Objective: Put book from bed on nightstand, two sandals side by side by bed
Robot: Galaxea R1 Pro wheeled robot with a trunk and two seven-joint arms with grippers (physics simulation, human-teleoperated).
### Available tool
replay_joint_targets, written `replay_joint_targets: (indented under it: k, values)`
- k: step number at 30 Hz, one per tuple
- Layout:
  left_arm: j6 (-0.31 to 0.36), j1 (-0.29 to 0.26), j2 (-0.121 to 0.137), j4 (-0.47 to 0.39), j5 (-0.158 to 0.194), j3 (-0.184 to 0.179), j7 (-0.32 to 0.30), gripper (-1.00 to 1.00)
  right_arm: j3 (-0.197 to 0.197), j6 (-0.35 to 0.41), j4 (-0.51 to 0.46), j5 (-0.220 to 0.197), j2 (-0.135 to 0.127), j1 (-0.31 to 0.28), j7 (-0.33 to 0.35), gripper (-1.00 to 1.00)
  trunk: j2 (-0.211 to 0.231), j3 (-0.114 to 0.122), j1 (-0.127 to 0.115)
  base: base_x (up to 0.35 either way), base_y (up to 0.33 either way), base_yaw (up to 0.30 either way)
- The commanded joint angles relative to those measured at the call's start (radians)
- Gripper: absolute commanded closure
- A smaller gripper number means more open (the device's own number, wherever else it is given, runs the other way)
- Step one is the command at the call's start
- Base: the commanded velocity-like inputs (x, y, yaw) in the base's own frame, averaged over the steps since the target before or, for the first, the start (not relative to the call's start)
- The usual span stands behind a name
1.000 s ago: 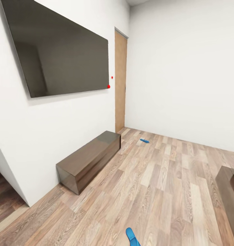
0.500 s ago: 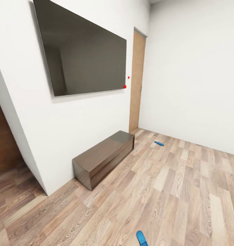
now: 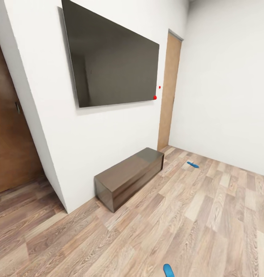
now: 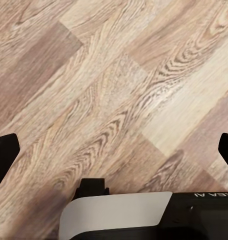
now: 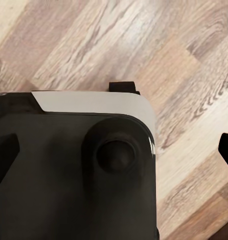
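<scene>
One blue sandal [image 3: 192,164] lies flat on the plank floor near the far wall of the bedroom. The tip of the second sandal [image 3: 168,270] pokes in at the bottom edge of the head view. The book, the bed and the nightstand are out of view. My left gripper [image 4: 114,150] hangs open over bare floor, its dark fingertips [image 4: 4,155] spread wide apart. My right gripper [image 5: 114,150] is open too, with a dark fingertip [image 5: 227,149] at the picture's edge, and it hangs above a dark part of my own body [image 5: 74,175]. Neither gripper holds anything.
A large dark screen [image 3: 116,61] hangs on the white wall. Below it a low dark brown bench [image 3: 130,177] stands against the wall. A light wooden door [image 3: 169,92] is in the far corner and a dark brown door [image 3: 12,142] at the left.
The camera has turned left, so the whole scene has shifted right. The dark bed frame corner has left the picture at the right and the brown door has come in at the left.
</scene>
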Motion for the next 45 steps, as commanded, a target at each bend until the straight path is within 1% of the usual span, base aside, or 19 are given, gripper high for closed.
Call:
replay_joint_targets:
  k: [1,12,28,34,38,40,41,42,43,44,45]
  values:
    - [-0.002,0.0,-0.001,-0.001,0.001,0.0,0.0,-1.0,-0.004,-0.002,0.0,0.0,0.0,0.0,0.001,-1.0,0.0,-0.001,0.0,0.0,0.0,0.277]
    - [-0.002,0.0,-0.001,-0.001,0.001,0.0,0.0,-1.0,-0.004,-0.002,-0.001,0.0,0.0,0.0,0.001,-1.0,0.0,-0.001,0.0,0.0,0.0,0.246]
    - [-0.002,0.0,0.0,-0.005,0.001,0.0,-0.001,-1.0,-0.004,-0.002,-0.006,0.0,0.001,0.0,-0.001,-1.0,0.0,-0.001,0.0,0.0,0.0,0.021]
    - [0.0,-0.002,0.0,-0.039,0.001,0.0,-0.001,-1.0,-0.004,0.0,-0.03,0.002,-0.003,-0.005,-0.009,-1.0,0.0,-0.001,0.0,0.0,0.0,0.0]
    - [0.003,-0.011,0.0,-0.068,0.001,0.0,0.0,-1.0,-0.004,0.007,-0.121,0.002,-0.006,-0.006,-0.01,-1.0,0.0,-0.001,0.0,0.0,0.0,0.0]
    - [0.005,-0.035,-0.001,-0.077,0.002,0.0,0.001,-1.0,-0.004,0.013,-0.208,0.001,-0.007,-0.006,-0.011,-1.0,0.0,-0.001,0.0,0.0,0.0,0.0]
    - [0.005,-0.046,-0.001,-0.08,0.002,0.0,0.001,-1.0,-0.004,0.014,-0.231,0.001,-0.007,-0.007,-0.012,-1.0,0.0,-0.001,0.0,0.0,0.0,0.0]
    - [0.006,-0.071,-0.002,-0.084,0.002,0.0,0.001,-1.0,-0.004,0.016,-0.277,0.002,-0.007,-0.007,-0.012,-1.0,0.0,-0.001,0.0,0.0,0.0,0.0]
    - [0.013,-0.113,-0.006,-0.089,0.004,0.0,0.002,-1.0,-0.005,0.019,-0.349,0.001,-0.01,-0.008,-0.013,-1.0,0.0,-0.001,0.0,0.0,0.0,0.0]
    - [0.024,-0.139,-0.012,-0.091,0.006,0.0,0.002,-1.0,-0.006,0.022,-0.396,0.001,-0.019,-0.008,-0.013,-1.0,0.0,-0.001,0.0,0.0,0.0,0.0]
    - [0.033,-0.152,-0.016,-0.092,0.007,0.0,0.003,-1.0,-0.006,0.026,-0.418,0.001,-0.023,-0.009,-0.013,-1.0,0.0,-0.001,0.0,0.0,0.0,0.0]
